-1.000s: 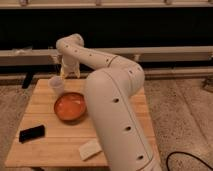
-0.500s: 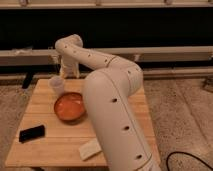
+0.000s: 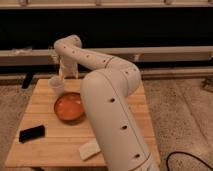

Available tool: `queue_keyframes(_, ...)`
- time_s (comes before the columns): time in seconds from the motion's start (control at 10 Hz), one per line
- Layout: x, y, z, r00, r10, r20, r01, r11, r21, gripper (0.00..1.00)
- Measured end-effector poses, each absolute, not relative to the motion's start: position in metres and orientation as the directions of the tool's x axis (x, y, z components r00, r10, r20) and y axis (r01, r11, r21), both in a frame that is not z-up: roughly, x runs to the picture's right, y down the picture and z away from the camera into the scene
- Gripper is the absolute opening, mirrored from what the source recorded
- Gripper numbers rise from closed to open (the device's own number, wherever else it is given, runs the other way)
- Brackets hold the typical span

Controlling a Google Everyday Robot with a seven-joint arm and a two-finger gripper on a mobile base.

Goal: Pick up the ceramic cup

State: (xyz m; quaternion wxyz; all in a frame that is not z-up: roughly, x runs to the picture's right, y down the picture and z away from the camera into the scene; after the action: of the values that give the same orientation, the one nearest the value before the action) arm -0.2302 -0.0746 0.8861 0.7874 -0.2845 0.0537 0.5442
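The robot's white arm (image 3: 107,100) fills the middle of the view, rising from the lower right, bending at an elbow over the far left of the wooden table (image 3: 47,145) and turning down from there. It hides much of the table's right half. On the boards just left of the arm sits a wide orange-red bowl (image 3: 69,107), of which only the glossy orange inside shows. Near the front left corner lies a flat black object (image 3: 31,133), and a pale flat block (image 3: 90,149) rests at the front edge, right against the arm's lower link. A dark cable (image 3: 190,159) curls on the floor at the lower right. The ceramic cup (image 3: 56,85) stands upright at the back left of the table, just behind the bowl; what it holds cannot be made out. The gripper (image 3: 67,71) hangs at the end of the arm just right of the cup, very near it, and it is partly open.
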Motion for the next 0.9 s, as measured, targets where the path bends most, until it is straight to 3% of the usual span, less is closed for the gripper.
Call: queue_keyframes(0.9, -0.2371, -0.0674, 0.8922, 0.413, 0.821, -0.395, -0.883, 0.254, -0.395, 0.65)
